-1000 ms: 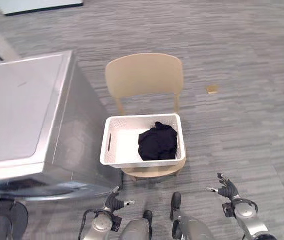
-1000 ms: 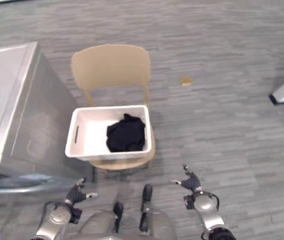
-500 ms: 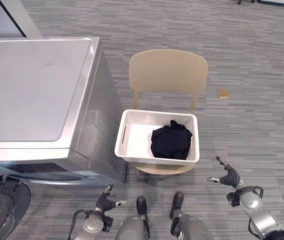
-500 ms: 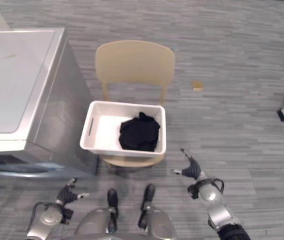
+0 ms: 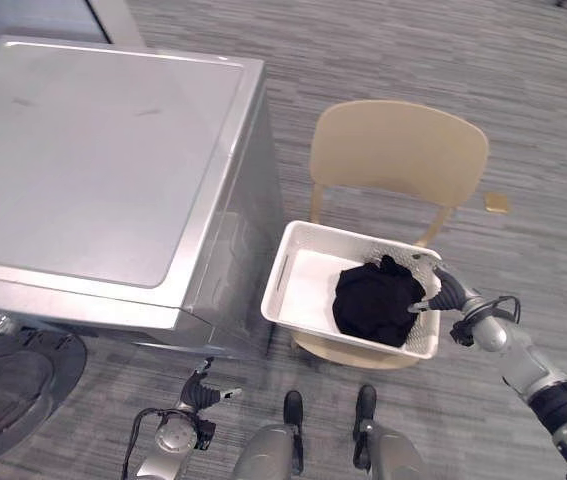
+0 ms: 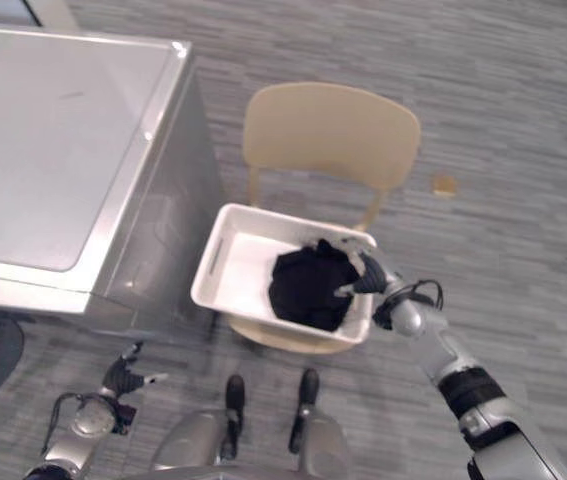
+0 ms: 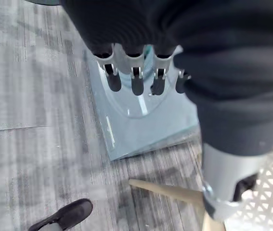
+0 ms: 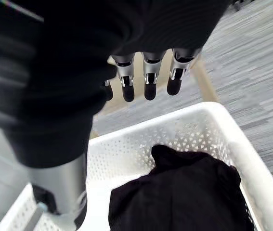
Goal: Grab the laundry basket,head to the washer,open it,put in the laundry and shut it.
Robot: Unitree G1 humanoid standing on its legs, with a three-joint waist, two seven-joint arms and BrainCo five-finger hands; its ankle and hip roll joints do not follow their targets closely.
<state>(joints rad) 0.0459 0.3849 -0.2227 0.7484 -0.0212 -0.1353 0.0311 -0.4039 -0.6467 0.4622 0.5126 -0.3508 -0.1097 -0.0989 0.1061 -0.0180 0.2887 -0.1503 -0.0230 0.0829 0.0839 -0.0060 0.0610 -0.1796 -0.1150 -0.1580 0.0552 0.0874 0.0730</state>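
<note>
Left eye view: you see the white laundry basket [image 5: 308, 290] resting on the seat of the tan chair [image 5: 398, 160], just beside the washer [image 5: 93, 170], with the black laundry [image 5: 375, 300] heaped toward the basket's right end. Your right robot hand [image 5: 443, 292] sits at the basket's right rim with relaxed fingers, thumb apart, holding nothing; the right wrist view places those fingers [image 8: 148, 79] above the perforated wall. Your left robot hand [image 5: 201, 390] hangs low by the floor [image 5: 523, 120], well apart from the basket, fingers straight and empty. The step in hand appears to be grasping the black laundry. To do it well, lower the right fingers onto the cloth rather than the rim, close them on it, and lift it clear so the basket does not tip.
</note>
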